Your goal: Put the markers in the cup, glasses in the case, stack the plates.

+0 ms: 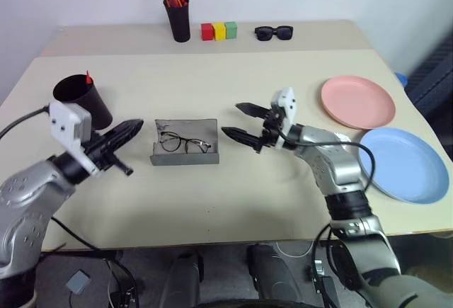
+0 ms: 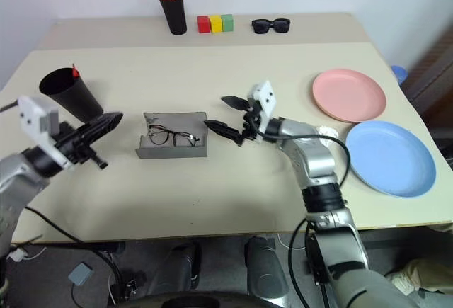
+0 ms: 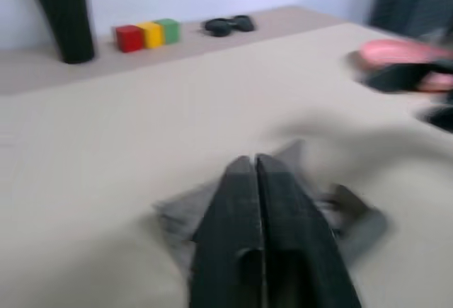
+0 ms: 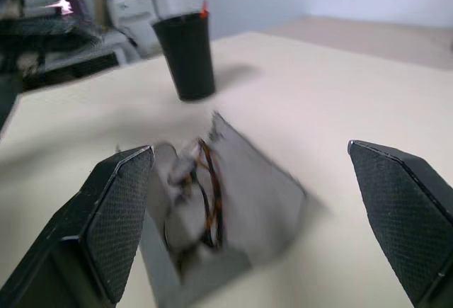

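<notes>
So starting at the left: the cup stood near the left edge of the surface with a red tip of a marker poking above the rim, so at least that one looked to be in already. I couldn't spot the white one.

Just beside the cup, the left hand hovered with its fingers pressed together and nothing in them, aimed toward the case. If it pushed in from there it could shove the case sideways, since the thing sat loose on the surface.

The case lay open in the middle, with the glasses already lying inside it. The lid was not shut, so my guess was that closing it was what's left there. The risk: if the frame sat crooked, a lid pressed down might pinch an arm or lens.

Right of the case, the right hand hung with its fingers spread wide and empty, near the case's right end.

Far right, the pink plate and the blue plate sat side by side, unstacked. The blue one sat close to the surface's edge, so a clumsy grab could have tipped it off.
</notes>
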You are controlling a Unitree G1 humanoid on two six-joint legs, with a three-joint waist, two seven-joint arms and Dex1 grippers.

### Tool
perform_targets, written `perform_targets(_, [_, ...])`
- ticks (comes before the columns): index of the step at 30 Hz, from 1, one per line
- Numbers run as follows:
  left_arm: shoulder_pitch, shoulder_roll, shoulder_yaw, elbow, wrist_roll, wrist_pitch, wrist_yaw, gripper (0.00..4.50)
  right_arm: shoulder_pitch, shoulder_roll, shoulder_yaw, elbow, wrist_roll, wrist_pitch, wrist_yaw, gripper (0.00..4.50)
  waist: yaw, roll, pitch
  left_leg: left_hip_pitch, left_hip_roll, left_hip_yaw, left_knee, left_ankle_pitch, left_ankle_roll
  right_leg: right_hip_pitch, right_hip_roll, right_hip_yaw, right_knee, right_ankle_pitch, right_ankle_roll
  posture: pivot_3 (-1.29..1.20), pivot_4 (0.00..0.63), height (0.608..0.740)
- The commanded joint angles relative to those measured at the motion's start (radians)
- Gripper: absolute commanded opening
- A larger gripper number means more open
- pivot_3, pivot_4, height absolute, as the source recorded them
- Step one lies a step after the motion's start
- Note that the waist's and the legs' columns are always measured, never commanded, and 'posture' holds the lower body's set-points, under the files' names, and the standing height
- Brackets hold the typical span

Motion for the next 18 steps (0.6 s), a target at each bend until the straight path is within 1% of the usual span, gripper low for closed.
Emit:
perform_targets(1, [-0.156,0.046,-0.116,0.103,0.125,0.027,0.015,0.02,0.057,-0.03,0.004,-0.142,0.004,0.024,-0.041,4.5,0.001,0.0,0.0,0.0,0.0,0.001,0.0,0.0,0.0,0.0,0.0,0.0,0.0,0.0,0.0,0.0,0.15,0.74])
perform_targets(3, [-0.279,0.066,-0.193,0.188,0.175,0.034,-0.029,0.02,0.102,-0.04,0.0,-0.191,0.008,0.042,-0.076,4.5,0.001,0.0,0.0,0.0,0.0,0.0,0.001,0.0,0.0,0.0,0.0,0.0,0.0,0.0,0.0,0.0,0.15,0.74])
perform_targets(5, [-0.366,0.089,-0.271,0.263,0.234,0.054,-0.071,0.02,0.127,-0.045,0.001,-0.221,0.011,0.054,-0.099,4.5,-0.001,0.0,0.0,0.0,0.0,0.0,0.001,0.0,0.0,0.0,0.001,0.0,0.0,0.0,0.0,0.0,0.15,0.74])
perform_targets(7, [-0.473,0.106,-0.381,0.372,0.329,0.051,-0.125,0.02,0.15,-0.044,0.007,-0.248,0.01,0.062,-0.123,4.5,-0.002,0.0,0.0,0.0,0.0,0.001,0.0,0.0,0.0,0.0,0.0,0.001,0.0,0.0,0.001,0.0,0.15,0.74])
perform_targets(9, [-0.584,0.091,-0.472,0.496,0.405,0.017,-0.19,0.02,0.174,-0.044,0.016,-0.275,0.007,0.065,-0.144,4.5,-0.001,0.0,0.0,0.0,0.0,0.0,0.0,0.0,0.0,-0.001,0.001,0.001,0.0,0.0,0.001,0.0,0.15,0.74])
perform_targets(11, [-0.663,0.067,-0.534,0.604,0.469,-0.026,-0.24,0.02,0.192,-0.044,0.021,-0.295,0.01,0.07,-0.159,4.5,-0.001,0.0,0.0,-0.001,0.0,0.0,0.0,0.0,0.0,-0.001,0.001,0.001,0.0,0.0,0.001,0.0,0.15,0.74])
perform_targets(15, [-0.771,0.019,-0.615,0.79,0.579,-0.109,-0.311,0.02,0.228,-0.057,0.025,-0.331,0.008,0.07,-0.178,4.5,-0.001,0.0,0.0,-0.002,0.0,0.0,0.0,0.0,0.0,-0.001,0.001,0.001,0.0,-0.001,0.001,0.0,0.15,0.74])
perform_targets(18, [-0.838,-0.025,-0.652,0.939,0.642,-0.189,-0.365,0.02,0.266,-0.079,0.034,-0.35,-0.005,0.057,-0.178,4.5,0.0,0.0,0.0,-0.002,0.0,0.0,0.0,0.0,0.0,-0.002,0.001,0.001,0.0,-0.001,0.001,0.0,0.15,0.74])
